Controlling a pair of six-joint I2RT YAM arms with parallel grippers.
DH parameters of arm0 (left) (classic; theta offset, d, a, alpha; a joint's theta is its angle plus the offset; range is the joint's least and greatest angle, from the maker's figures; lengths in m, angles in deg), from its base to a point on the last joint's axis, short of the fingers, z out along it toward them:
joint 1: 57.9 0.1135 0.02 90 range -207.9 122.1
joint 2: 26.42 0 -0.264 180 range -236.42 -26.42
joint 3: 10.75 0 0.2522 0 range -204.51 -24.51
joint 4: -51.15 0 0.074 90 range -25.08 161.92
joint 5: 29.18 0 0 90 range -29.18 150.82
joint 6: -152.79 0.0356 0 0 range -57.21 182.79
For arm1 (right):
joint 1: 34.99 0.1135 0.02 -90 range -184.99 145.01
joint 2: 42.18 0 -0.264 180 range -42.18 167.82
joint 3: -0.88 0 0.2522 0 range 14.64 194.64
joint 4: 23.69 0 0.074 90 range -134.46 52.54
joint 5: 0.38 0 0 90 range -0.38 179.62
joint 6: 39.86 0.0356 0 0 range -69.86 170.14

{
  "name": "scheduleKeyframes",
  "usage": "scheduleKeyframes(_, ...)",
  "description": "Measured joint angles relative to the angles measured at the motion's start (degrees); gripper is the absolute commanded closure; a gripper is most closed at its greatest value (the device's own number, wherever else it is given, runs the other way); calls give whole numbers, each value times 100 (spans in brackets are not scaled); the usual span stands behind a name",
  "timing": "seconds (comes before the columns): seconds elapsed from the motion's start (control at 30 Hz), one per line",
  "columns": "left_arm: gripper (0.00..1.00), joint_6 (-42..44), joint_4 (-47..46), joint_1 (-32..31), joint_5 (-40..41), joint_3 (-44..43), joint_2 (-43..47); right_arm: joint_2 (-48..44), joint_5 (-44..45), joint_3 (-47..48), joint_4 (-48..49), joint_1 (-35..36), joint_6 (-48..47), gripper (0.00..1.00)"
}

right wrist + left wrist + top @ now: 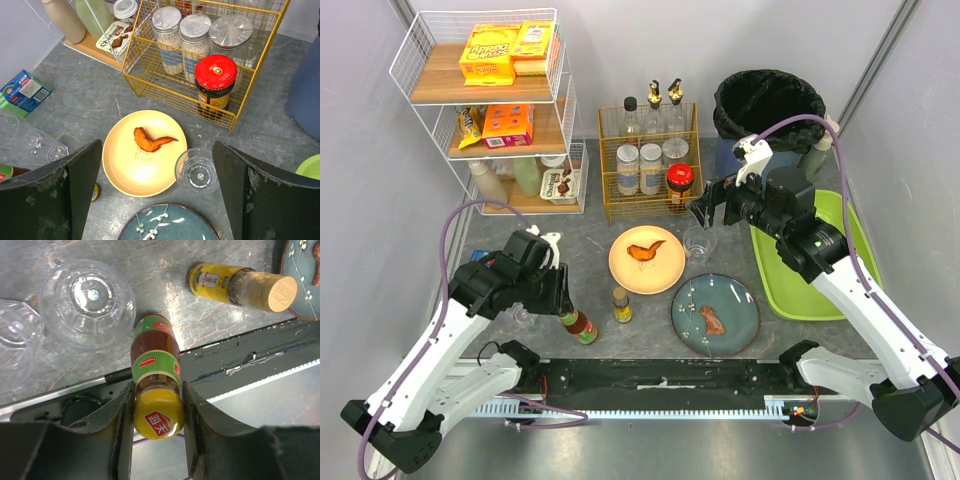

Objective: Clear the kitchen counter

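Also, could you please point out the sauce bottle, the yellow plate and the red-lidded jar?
sauce bottle [152, 362]: left wrist view, green label.
yellow plate [130, 172]: right wrist view, bare surface.
red-lidded jar [216, 71]: right wrist view, red lid.

Top cam sees whole kitchen counter [585, 235] from above; wrist cams close, facing down; R also shows yellow plate [130, 170].

Bright even overhead light, soft shadows, white glare on kitchen counter [235, 307], left fingers [100, 445] slightly blurred
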Motion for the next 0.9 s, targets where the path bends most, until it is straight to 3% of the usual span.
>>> scheduleKeyframes(0.3,98,-7,155,0,686,-1058,-339,-28,118,0,-15,0,0,2)
scheduleKeyframes(0.53,98,-28,-227,0,1158,-2068,-1241,-136,162,-2,-127,0,0,2)
scheduleKeyframes(0.9,98,15,-949,0,1255,-3622,-2938,-382,179,-4,-273,0,2,2)
